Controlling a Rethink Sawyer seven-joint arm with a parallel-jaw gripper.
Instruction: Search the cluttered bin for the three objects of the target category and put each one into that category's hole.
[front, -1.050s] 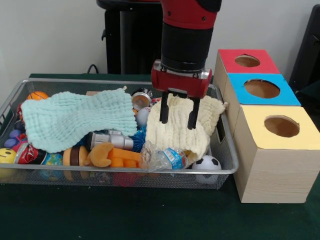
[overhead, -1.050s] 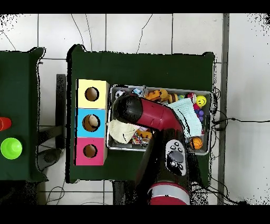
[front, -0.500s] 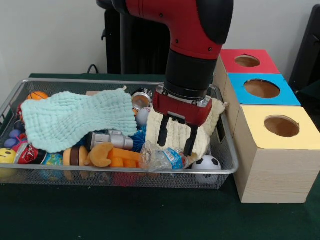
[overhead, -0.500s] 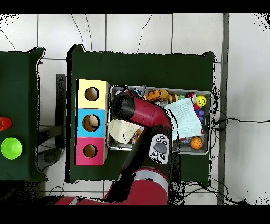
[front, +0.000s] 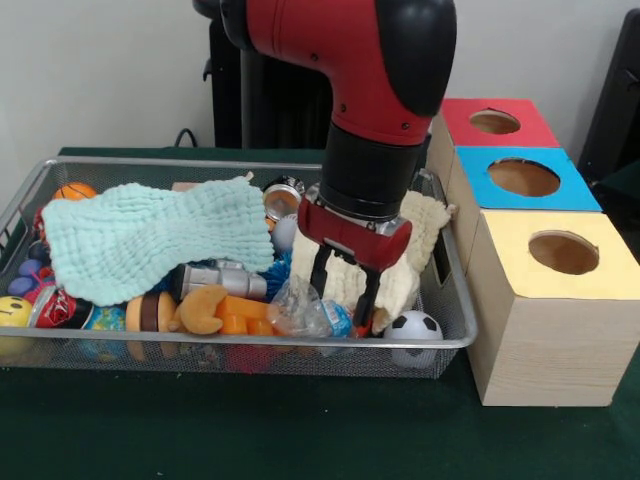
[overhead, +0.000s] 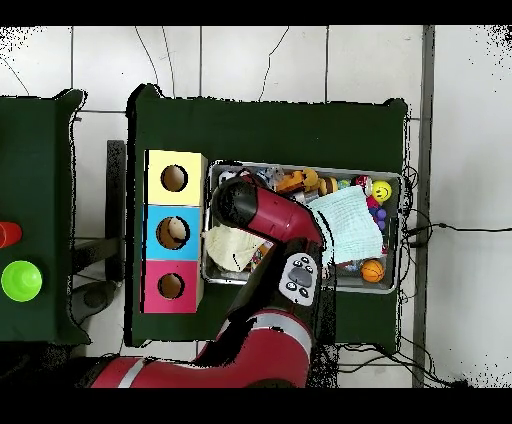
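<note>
We see the gripper (front: 343, 300) low in the wire bin (front: 200, 352), fingers spread apart astride the crumpled plastic bottle (front: 305, 316), at the bin's 5 o'clock in the front view. The bin sits on a dark green tabletop (front: 300, 435) before a pale wall (front: 100, 70); overhead, white floor tiles (overhead: 250, 60) surround the table, with three holed boxes (overhead: 173, 231) at the bin's 9 o'clock.

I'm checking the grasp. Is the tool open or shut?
Open: the tool's two fingers stand apart, reaching down beside the crumpled plastic bottle.

Near front and top-down views, shared bin (front: 455, 300)
</note>
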